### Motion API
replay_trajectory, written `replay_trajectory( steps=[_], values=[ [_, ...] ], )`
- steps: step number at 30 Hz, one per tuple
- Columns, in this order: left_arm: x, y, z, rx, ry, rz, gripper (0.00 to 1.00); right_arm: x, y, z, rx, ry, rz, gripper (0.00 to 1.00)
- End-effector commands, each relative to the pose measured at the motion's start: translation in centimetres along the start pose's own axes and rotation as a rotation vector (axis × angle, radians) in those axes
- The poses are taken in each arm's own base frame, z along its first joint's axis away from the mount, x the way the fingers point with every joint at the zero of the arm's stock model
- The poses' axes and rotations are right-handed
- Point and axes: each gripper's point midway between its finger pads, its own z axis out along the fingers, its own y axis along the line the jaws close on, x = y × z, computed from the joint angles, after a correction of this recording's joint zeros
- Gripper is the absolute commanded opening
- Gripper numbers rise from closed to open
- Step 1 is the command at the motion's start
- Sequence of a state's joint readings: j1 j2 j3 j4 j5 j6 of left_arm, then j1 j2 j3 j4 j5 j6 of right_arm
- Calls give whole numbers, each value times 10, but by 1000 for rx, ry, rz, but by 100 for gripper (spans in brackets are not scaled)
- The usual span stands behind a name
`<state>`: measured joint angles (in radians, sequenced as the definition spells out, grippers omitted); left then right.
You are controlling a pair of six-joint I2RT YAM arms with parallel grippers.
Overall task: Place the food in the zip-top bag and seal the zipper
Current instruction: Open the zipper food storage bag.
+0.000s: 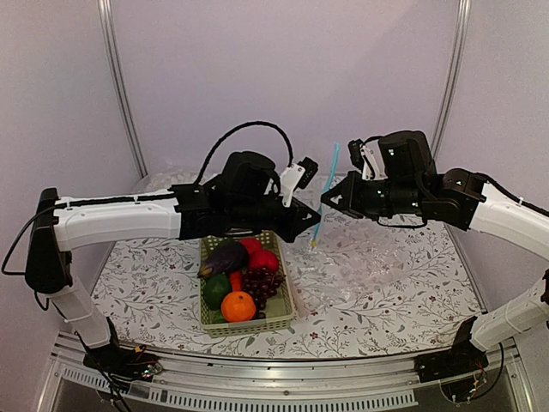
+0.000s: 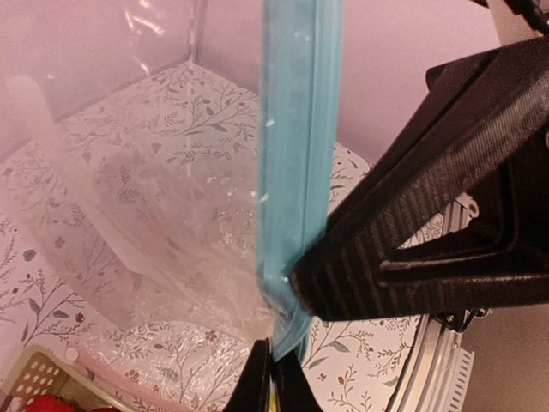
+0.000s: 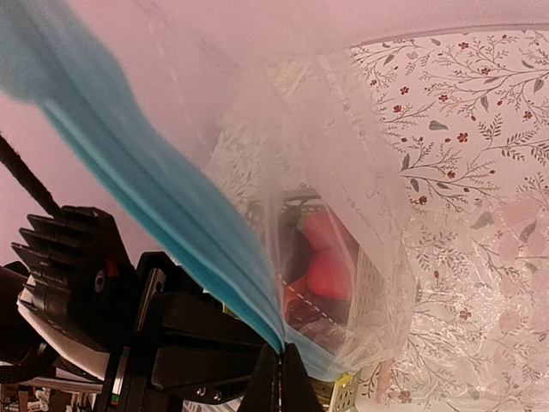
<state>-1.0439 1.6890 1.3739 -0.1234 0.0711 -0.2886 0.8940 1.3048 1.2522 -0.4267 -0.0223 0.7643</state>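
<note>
Left gripper (image 2: 274, 384) is pinched tight on the bottom end of the narrow light-blue plastic zipper strip (image 2: 296, 146), with the strip sandwiched between its fingertips. Right gripper (image 3: 280, 378) is the same deal: jaws closed on that strip, just along it from the left one. From above, the two tips nearly meet in mid-air over the table, near the basket's far right corner. The strip stands almost upright between them, leaning a little.

The clear thin plastic zip-top bag (image 3: 343, 197) hangs off that strip, up in the air. From above its body is basically invisible, and only the blue strip gives it away. On the right wrist cam the strip's upper end is a blurry smear running out of frame. On the left wrist cam it's cut off at the top edge too, and the right gripper's black finger covers part of it.

The food is all down in the pale green mesh plastic basket (image 1: 249, 327) on the floral-print table cover (image 1: 386, 300), not in the bag:
- glossy purple eggplant (image 1: 225, 256)
- round orange (image 1: 238, 305)
- dark green vegetable (image 1: 216, 290)
- dark red grape bunch (image 1: 262, 281)
- red fruit (image 1: 264, 260)

The left arm hides the basket's far end. Through the bag film the right wrist cam only gets a blurry red lump and some mesh. I can't make out any lettering anywhere.
</note>
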Motion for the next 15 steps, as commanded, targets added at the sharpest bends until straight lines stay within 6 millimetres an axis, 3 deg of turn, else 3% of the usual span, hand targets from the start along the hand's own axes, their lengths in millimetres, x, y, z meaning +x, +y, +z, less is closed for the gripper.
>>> replay_trajectory(
  steps=[1, 7, 12, 15],
  values=[
    [1, 0, 4, -34, 7, 19, 0, 5, 1, 4, 9, 11, -2, 0],
    [1, -3, 4, -8, 3, -7, 0, 3, -10, 4, 60, -8, -21, 1],
    [5, 7, 1, -16, 10, -90, 0, -3, -23, -10, 123, -57, -80, 33],
    [6, 9, 0, -8, 4, -118, 0, -1, -26, -16, 125, -61, -109, 44]
  ],
)
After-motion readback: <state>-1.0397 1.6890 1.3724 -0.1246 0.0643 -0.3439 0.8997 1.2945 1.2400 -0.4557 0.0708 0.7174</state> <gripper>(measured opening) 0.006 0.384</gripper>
